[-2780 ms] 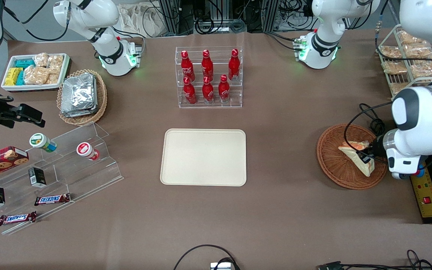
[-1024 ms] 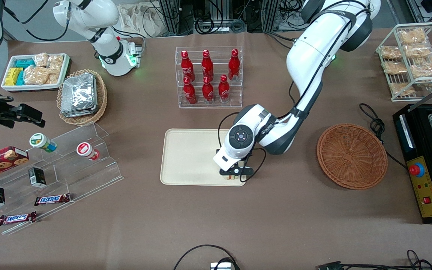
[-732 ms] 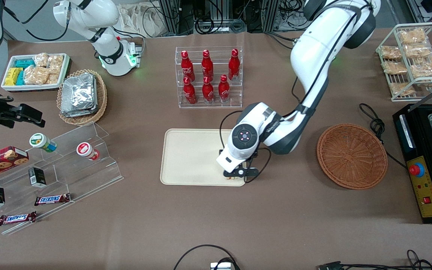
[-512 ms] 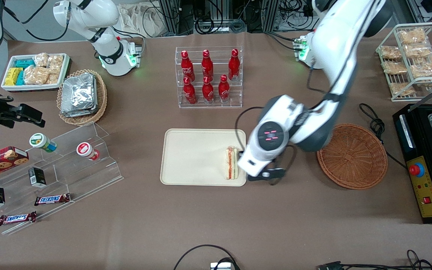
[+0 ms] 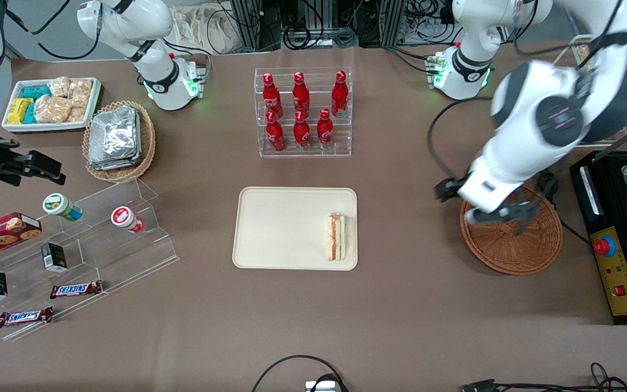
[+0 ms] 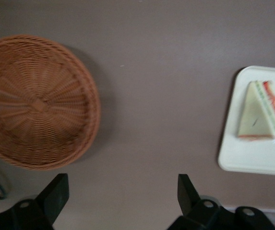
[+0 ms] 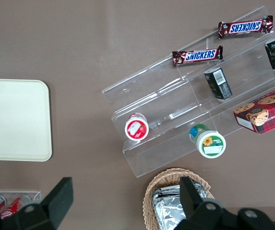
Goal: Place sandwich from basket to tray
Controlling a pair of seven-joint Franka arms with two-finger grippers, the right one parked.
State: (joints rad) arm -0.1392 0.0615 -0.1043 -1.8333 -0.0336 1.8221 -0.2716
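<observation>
One sandwich (image 5: pixel 337 237) is standing on edge on the tray (image 5: pixel 281 228), close to the rim nearest the basket (image 5: pixel 509 239). We're judging it light, soft and slippery in its wrap, best pinched gently across the bread faces. Over the basket, the gripper (image 5: pixel 485 204) is hovering, jaws spread and empty, though motion blur is smearing them in the front view.
</observation>
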